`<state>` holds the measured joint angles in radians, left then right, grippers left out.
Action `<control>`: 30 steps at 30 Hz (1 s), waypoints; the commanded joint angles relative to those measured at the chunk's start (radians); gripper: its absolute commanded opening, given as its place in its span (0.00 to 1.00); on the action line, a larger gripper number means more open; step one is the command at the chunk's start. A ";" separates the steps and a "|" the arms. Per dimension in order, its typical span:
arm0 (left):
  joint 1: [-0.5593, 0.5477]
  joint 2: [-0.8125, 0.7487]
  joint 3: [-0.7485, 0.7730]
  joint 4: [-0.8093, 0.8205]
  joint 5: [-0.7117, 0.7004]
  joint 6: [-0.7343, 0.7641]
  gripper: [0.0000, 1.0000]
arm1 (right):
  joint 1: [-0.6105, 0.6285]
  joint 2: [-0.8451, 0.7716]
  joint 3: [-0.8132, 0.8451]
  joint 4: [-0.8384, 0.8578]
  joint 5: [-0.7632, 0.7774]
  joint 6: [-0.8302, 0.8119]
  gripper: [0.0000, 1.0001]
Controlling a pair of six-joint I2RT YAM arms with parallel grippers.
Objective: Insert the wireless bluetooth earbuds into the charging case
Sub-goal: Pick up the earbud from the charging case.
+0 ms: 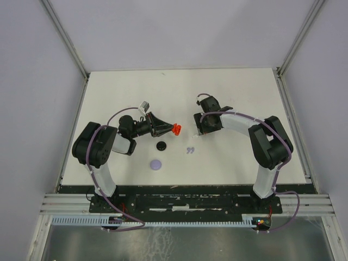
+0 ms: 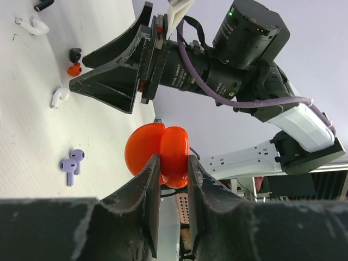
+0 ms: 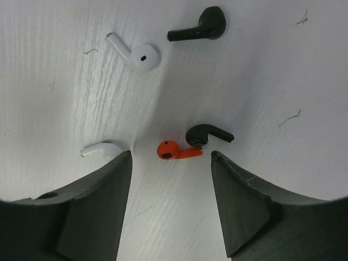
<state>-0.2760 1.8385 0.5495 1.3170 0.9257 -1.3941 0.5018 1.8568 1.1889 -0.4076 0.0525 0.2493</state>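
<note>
From above, the right gripper (image 1: pixel 199 130) points down at the white table (image 1: pixel 244 98). This view does not show how its jaws stand. Just to its left, the left gripper (image 1: pixel 169 129) lies level and is clamped on the orange-red charging case (image 1: pixel 176 129), which is near the right gripper but apart from it. The lavender earbuds (image 1: pixel 190 150) lie as a pair just nearer the arm bases than the right gripper. A black disc (image 1: pixel 161 145) sits farther left of it, and a lavender disc (image 1: pixel 157 164) is farther still.

In the left wrist view, both left fingers (image 2: pixel 154 179) press the sides of the case, whose two rounded halves bulge above them. Beyond it, the right gripper's fingers stand spread. A red earbud (image 2: pixel 73 69) and a black earbud (image 2: pixel 75 53) lie between their tips, and a white earbud (image 2: pixel 58 96) lies just outside one finger.

In the right wrist view, the right gripper's jaws are wide apart and hold nothing. The red earbud lies on the table between them, touching the black one. The white earbud rests by one fingertip. A second white earbud (image 3: pixel 138 53) and a second black earbud (image 3: pixel 201 27) lie well beyond the fingertips.
</note>
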 commanded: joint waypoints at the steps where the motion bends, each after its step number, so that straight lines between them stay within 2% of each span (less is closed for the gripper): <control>1: 0.007 -0.008 -0.002 0.062 0.015 -0.022 0.03 | -0.014 0.012 0.001 0.044 -0.009 0.004 0.68; 30: 0.007 0.010 0.008 0.065 0.012 -0.023 0.03 | -0.014 0.025 -0.020 0.072 -0.105 0.007 0.67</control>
<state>-0.2741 1.8393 0.5495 1.3178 0.9257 -1.3941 0.4885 1.8820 1.1889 -0.3416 -0.0193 0.2462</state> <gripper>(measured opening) 0.294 0.670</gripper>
